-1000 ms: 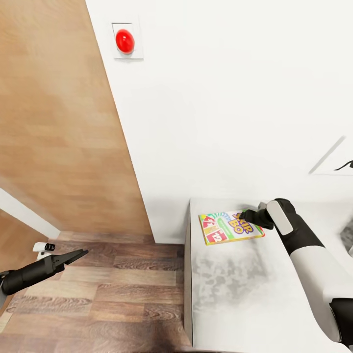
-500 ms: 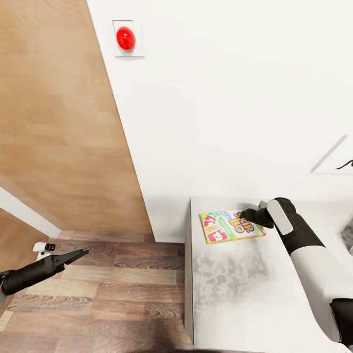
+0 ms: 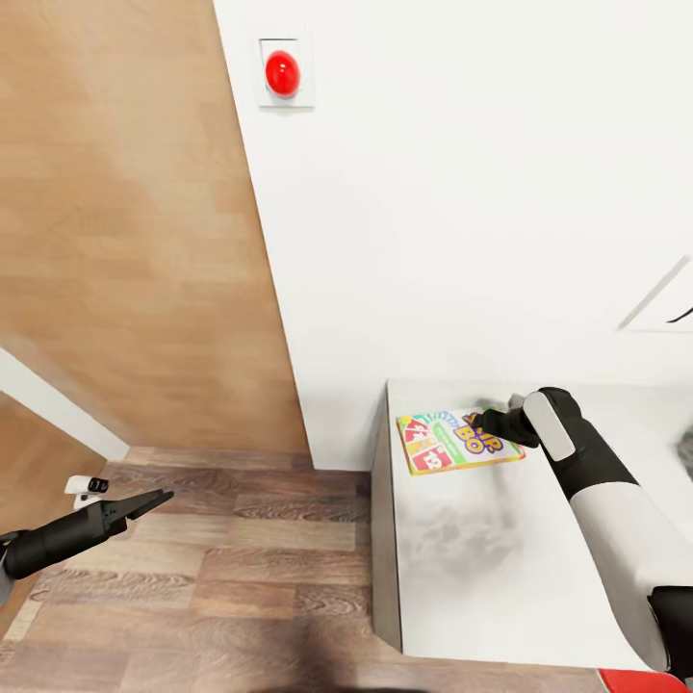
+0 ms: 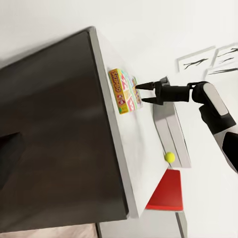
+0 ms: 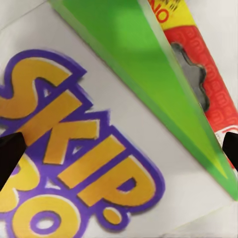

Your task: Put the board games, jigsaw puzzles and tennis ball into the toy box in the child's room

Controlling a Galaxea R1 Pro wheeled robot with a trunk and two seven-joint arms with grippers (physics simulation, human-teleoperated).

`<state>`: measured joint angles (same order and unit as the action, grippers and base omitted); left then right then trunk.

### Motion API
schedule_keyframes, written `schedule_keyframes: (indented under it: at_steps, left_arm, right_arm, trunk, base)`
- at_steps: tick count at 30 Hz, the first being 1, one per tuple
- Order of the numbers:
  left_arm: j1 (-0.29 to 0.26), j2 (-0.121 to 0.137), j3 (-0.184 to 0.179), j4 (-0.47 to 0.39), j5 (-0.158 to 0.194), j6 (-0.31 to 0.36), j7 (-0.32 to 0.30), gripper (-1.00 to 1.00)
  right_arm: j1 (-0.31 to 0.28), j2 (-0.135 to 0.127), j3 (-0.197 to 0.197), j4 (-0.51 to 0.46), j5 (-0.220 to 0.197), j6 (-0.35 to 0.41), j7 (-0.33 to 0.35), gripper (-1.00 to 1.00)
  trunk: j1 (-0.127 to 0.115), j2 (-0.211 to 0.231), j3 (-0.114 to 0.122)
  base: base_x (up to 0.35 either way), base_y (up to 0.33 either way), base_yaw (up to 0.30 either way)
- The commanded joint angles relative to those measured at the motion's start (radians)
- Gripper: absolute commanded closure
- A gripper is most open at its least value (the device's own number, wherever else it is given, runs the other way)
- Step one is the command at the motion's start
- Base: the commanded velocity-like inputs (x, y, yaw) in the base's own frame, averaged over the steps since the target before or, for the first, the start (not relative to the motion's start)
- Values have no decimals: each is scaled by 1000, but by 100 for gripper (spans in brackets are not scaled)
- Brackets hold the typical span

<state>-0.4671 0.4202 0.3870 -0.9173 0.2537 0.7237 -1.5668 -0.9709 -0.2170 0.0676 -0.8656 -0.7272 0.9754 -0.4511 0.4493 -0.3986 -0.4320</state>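
Right gripper (image 3: 486, 421) is down at the board game (image 3: 460, 441), fingers spread wide, tips just above the printed lid, no clear touch that I can make out. In the left wrist view those two fingers (image 4: 147, 86) point at the game's (image 4: 125, 90) top face with a clear gap between them, nothing held. The right wrist camera looks straight onto the lid (image 5: 99, 148): big orange letters outlined in purple, a green band and a red strip past it, with one dark fingertip (image 5: 10, 153) at each edge of the picture, the lettering lying between them. The game lies flat on the table (image 3: 481, 577), near its far corner by the white wall (image 3: 462, 192). Behind the fingers, further along the table, the left wrist view picks out the toy box (image 4: 171, 131) and the tennis ball (image 4: 169, 157) just beside it, both well apart from the game. Left gripper (image 3: 154, 500) hangs over the wood floor (image 3: 241, 577), well away from the table, fingers open, holding nothing. A red button (image 3: 283, 73) sits high on the wall.
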Motion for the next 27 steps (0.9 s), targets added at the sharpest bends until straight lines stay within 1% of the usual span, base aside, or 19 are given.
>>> schedule_keyframes:
  at_steps: [1, 18, 23, 27]
  left_arm:
    - [-1, 0, 0, 0, -1, 11, -4, -100]
    - [-1, 1, 1, 0, 0, 11, -4, -100]
    - [-1, 1, 1, 0, 0, 11, -4, -100]
    - [-1, 1, 1, 0, 0, 11, -4, -100]
  right_arm:
    - [0, -1, 5, 33, -36, -3, -9, -100]
    - [0, -1, 5, 33, -37, -3, -9, -100]
    - [0, -1, 5, 33, -37, -3, -9, -100]
    - [0, -1, 5, 32, -37, -3, -9, -100]
  trunk:
    - [1, -1, -2]
    - [1, -1, -2]
    - [1, -1, -2]
    - [1, -1, -2]
  base:
    - [-33, 48, 0]
    - [-5, 124, 0]
    - [-1, 59, 0]
    - [-89, 175, 0]
